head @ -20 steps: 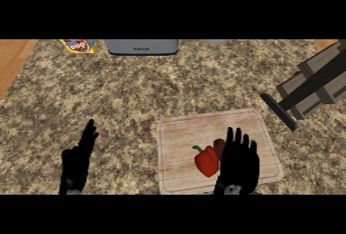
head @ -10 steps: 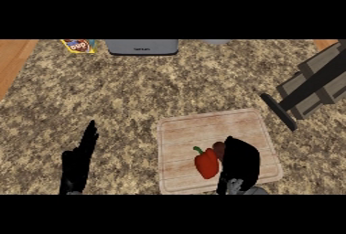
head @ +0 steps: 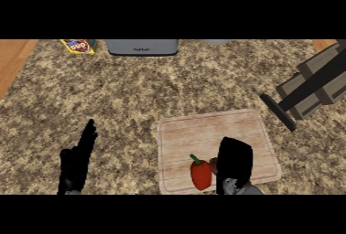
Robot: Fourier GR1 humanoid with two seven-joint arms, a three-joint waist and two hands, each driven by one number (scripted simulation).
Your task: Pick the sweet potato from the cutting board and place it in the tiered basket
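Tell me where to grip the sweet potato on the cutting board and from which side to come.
Only a sliver of the sweet potato shows between the red pepper and the right hand. Probably grip across its body from above and the right, since the pepper crowds its left side.

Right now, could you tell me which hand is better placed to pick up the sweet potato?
The right hand: it is over the cutting board, right beside the sweet potato. The left hand rests open, off the board.
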